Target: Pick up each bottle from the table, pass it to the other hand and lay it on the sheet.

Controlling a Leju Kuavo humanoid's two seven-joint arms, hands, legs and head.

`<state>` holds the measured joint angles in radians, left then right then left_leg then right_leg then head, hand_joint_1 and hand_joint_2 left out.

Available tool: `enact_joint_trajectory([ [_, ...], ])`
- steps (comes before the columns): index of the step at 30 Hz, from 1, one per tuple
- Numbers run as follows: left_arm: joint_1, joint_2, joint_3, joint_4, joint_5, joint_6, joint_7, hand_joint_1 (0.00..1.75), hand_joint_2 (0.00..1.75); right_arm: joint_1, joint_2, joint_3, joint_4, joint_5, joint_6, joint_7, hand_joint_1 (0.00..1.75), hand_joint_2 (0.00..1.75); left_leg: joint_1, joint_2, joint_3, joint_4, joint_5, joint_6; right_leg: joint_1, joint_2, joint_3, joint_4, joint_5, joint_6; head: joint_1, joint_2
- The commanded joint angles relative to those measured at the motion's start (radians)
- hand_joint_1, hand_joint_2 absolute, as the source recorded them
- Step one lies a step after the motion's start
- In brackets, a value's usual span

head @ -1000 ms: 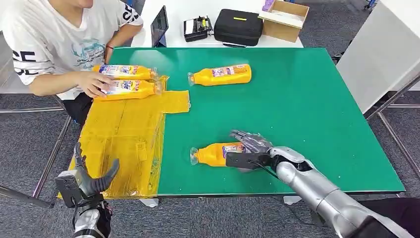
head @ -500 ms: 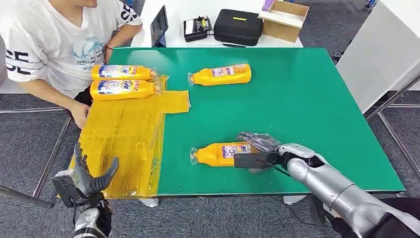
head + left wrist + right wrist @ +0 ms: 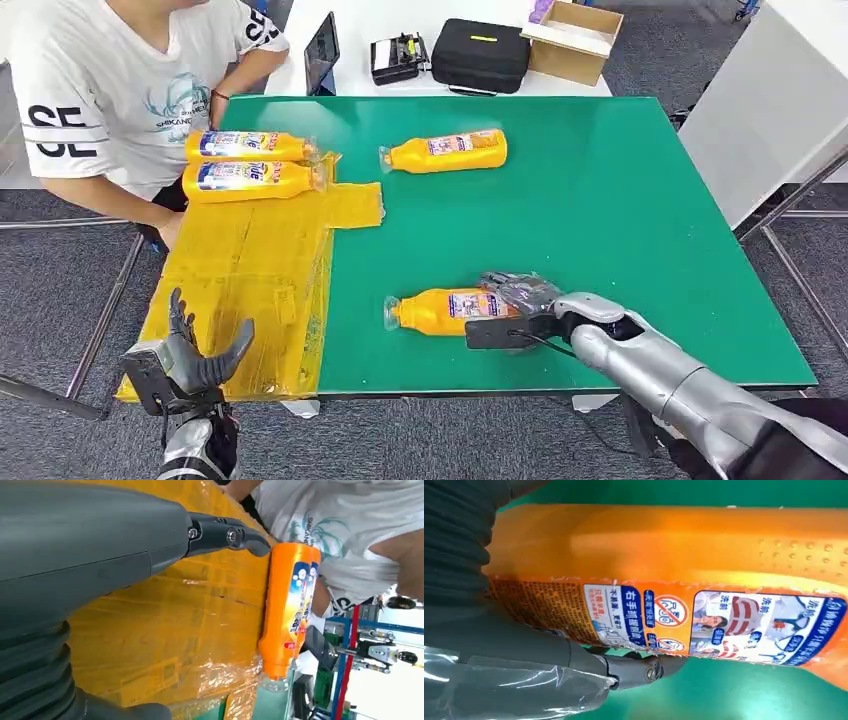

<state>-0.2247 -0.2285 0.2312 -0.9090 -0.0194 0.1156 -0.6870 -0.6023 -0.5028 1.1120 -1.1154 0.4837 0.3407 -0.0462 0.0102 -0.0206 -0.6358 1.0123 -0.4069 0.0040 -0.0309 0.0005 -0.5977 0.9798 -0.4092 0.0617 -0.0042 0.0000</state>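
Your right hand (image 3: pixel 520 305) is at the base end of the near bottle (image 3: pixel 440 310), which lies on its side on the green table (image 3: pixel 620 200) close to the front edge, cap pointing toward the sheet (image 3: pixel 250 270). In the right wrist view a finger (image 3: pixel 639 670) lies along the label's lower edge and the palm sits against the bottle's end — fingers look wrapped over the top in the head view, but you can't tell whether the grip is actually closed; the bottle is flat on the table. Part of the hand is wrapped in clear plastic film. Your left hand (image 3: pixel 195 360) is above the sheet's near-left corner, fingers spread and pointing up, holding nothing. The sheet is yellow and crinkled, covering the table's left side. Two bottles (image 3: pixel 250 165) lie side by side at its far end, touching, caps toward table centre; the left wrist view shows them beyond a dark fingertip (image 3: pixel 250 540). A fourth bottle (image 3: pixel 445 152) lies on bare green just past the sheet's far right corner, apart from the pair. A person in a white T-shirt (image 3: pixel 110 80) sits at the far-left corner, hand down beside the table edge. Behind the table — a black case (image 3: pixel 480 55), a cardboard box (image 3: pixel 570 40), a small dark device (image 3: pixel 397 57).
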Motion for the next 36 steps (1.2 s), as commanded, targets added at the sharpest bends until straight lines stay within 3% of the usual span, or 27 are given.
enact_joint_trajectory([
  [1,-0.042,0.0,-0.006,0.087,0.007,-0.002,0.002,0.0,1.75,-0.024,0.069,0.098,0.139,0.016,-0.018,0.002,1.64,1.75,0.002,0.003,0.008,-0.001,-0.003,0.0,0.004,0.001,0.009,-0.003,-0.002,-0.006,0.0,0.0],
  [2,-0.041,0.0,-0.006,0.085,0.007,-0.002,0.002,0.0,1.75,-0.024,0.069,0.096,0.141,0.018,-0.021,0.001,1.75,1.75,0.001,0.001,0.005,-0.001,-0.001,0.0,0.002,0.0,0.005,-0.002,-0.001,-0.003,0.0,0.0],
  [7,-0.03,0.003,-0.004,0.069,0.007,-0.006,0.001,0.0,1.75,0.004,0.062,0.028,0.102,0.009,-0.08,-0.02,1.75,1.75,0.002,0.002,0.006,-0.001,-0.001,0.0,0.002,0.0,0.006,-0.002,-0.001,-0.004,0.0,0.0],
  [17,-0.03,0.004,-0.004,0.068,0.007,-0.006,0.001,0.0,1.75,0.006,0.064,0.028,0.1,0.009,-0.08,-0.02,1.75,1.75,0.002,0.003,0.007,-0.001,-0.002,0.0,0.002,0.0,0.007,-0.002,-0.001,-0.004,0.0,0.0],
  [20,-0.02,0.001,-0.006,0.045,0.006,-0.01,0.0,0.0,1.75,0.069,0.069,-0.071,0.045,-0.006,-0.173,-0.041,1.75,1.75,0.001,0.002,0.006,-0.001,-0.002,0.0,0.002,0.0,0.006,-0.002,-0.001,-0.003,0.0,0.0],
  [23,0.032,-0.01,-0.009,-0.059,0.013,-0.023,0.022,0.0,1.75,0.28,0.205,-0.383,-0.104,0.066,-0.407,-0.095,1.75,1.75,0.001,0.001,0.005,-0.001,-0.001,0.0,0.002,0.0,0.004,-0.001,0.0,-0.002,0.0,0.0],
  [25,0.099,-0.022,-0.034,-0.178,0.023,-0.048,0.061,0.0,1.75,0.402,0.393,-0.59,-0.237,0.126,-0.595,-0.179,1.75,1.75,0.004,0.005,0.007,-0.002,-0.003,-0.001,0.004,0.004,0.006,-0.004,0.0,-0.004,0.0,0.0],
  [27,0.148,-0.026,-0.078,-0.266,0.043,-0.08,0.097,0.0,1.75,0.455,0.497,-0.686,-0.356,0.105,-0.702,-0.242,1.75,1.75,0.003,0.008,0.004,0.0,-0.004,-0.002,0.004,0.007,0.003,0.0,-0.001,-0.005,0.001,0.0],
  [29,0.181,-0.02,-0.152,-0.345,0.069,-0.104,0.138,0.0,1.75,0.499,0.555,-0.765,-0.447,0.109,-0.812,-0.291,1.75,1.75,0.004,0.013,0.004,0.001,-0.007,-0.002,0.005,0.011,0.001,0.004,-0.003,-0.006,-0.002,0.0],
  [31,0.189,-0.008,-0.201,-0.379,0.103,-0.128,0.17,0.0,1.75,0.521,0.575,-0.812,-0.467,0.082,-0.842,-0.343,1.75,1.75,0.003,0.0,-0.003,0.001,-0.002,-0.001,0.004,-0.001,-0.003,0.003,-0.003,-0.003,-0.001,0.0],
  [36,0.192,0.033,-0.291,-0.406,0.167,-0.179,0.216,0.0,1.75,0.55,0.608,-0.886,-0.391,0.049,-0.852,-0.427,1.75,1.75,0.004,-0.002,-0.002,0.0,-0.002,0.0,0.003,-0.003,-0.001,0.0,-0.005,-0.001,0.0,0.0],
])
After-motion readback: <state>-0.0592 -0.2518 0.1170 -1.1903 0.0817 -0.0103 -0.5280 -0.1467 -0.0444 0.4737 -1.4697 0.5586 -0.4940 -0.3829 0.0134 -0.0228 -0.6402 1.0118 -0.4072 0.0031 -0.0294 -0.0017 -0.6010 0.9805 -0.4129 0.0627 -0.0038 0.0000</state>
